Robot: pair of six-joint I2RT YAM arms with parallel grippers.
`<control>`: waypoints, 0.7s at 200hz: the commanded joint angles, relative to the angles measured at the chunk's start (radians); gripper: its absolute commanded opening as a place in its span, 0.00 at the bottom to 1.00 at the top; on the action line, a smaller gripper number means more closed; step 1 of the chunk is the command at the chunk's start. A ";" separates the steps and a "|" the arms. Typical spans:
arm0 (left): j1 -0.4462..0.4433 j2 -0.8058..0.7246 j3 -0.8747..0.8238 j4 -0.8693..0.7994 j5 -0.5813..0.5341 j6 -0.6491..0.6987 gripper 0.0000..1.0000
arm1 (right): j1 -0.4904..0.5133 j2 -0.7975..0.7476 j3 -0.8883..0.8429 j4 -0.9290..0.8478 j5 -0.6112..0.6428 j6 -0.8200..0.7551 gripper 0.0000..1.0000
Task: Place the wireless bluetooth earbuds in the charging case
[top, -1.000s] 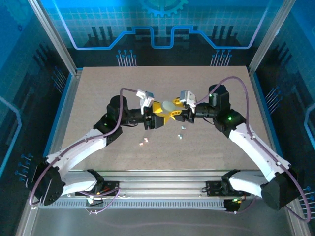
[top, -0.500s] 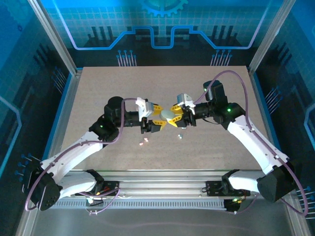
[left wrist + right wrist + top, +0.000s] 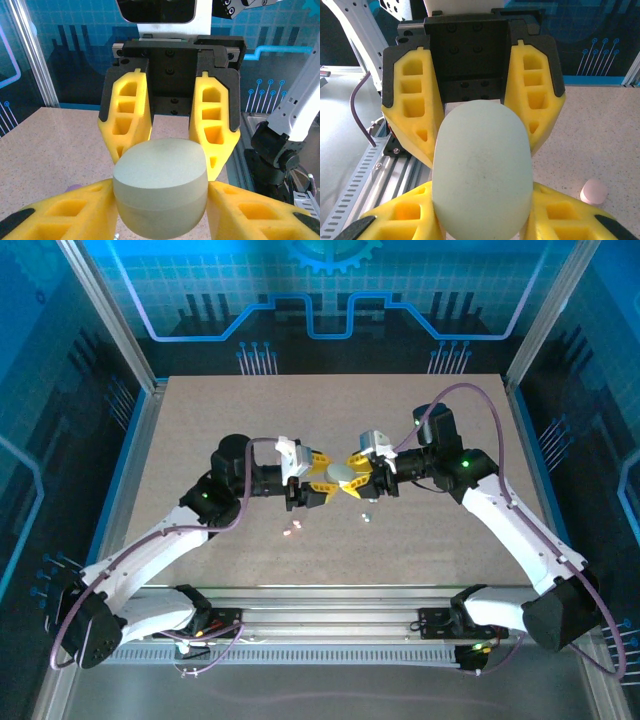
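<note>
Top external view has my left gripper [image 3: 322, 480] and right gripper [image 3: 358, 478] meeting nose to nose over the middle of the speckled beige table [image 3: 200, 420]. Only the right is closed on the pale mint, pebble-shaped plastic charging case [image 3: 341, 475], which hangs between them clear of the surface. The tiny rounded plastic earbuds [image 3: 292, 528] lie loose on the table nearer my bases. A pinkish pair sits toward my left arm and paler bits [image 3: 367, 510] lie just below the right gripper. None is in the case.

The lid looks shut, so I judge the step in hand is opening it. My left wrist view shows a fine seam running round the shell low on its body. To do this well I want one pair of fingers below that seam and the other above it, then a slow parting rather than a tug. I cannot tell where the hinge sits, so I would feel for the side that gives.

The shell is smooth, matte and curved all over, with no flat face to bite on. Too hard a squeeze could make it slip out sideways. My yellow fingers [image 3: 125, 117] are ribbed with hollow cells and look slightly yielding, which should help them hold the curve. Right wrist view shows a small pale pink dome [image 3: 593, 191] on the gritty tabletop, which I take for an earbud. It looks light and likely to roll.
</note>
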 commanded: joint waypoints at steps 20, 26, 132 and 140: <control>-0.006 0.021 0.043 -0.016 0.047 -0.008 0.48 | 0.004 -0.005 0.007 0.050 -0.012 0.014 0.35; -0.007 0.023 0.043 -0.014 0.045 -0.010 0.48 | 0.007 -0.002 0.008 0.050 -0.009 0.014 0.35; -0.009 0.041 0.063 -0.001 0.093 -0.050 0.46 | 0.018 0.010 0.012 0.019 0.017 -0.039 0.35; -0.009 0.042 0.066 -0.003 0.101 -0.050 0.47 | 0.017 0.010 0.012 0.019 0.020 -0.042 0.35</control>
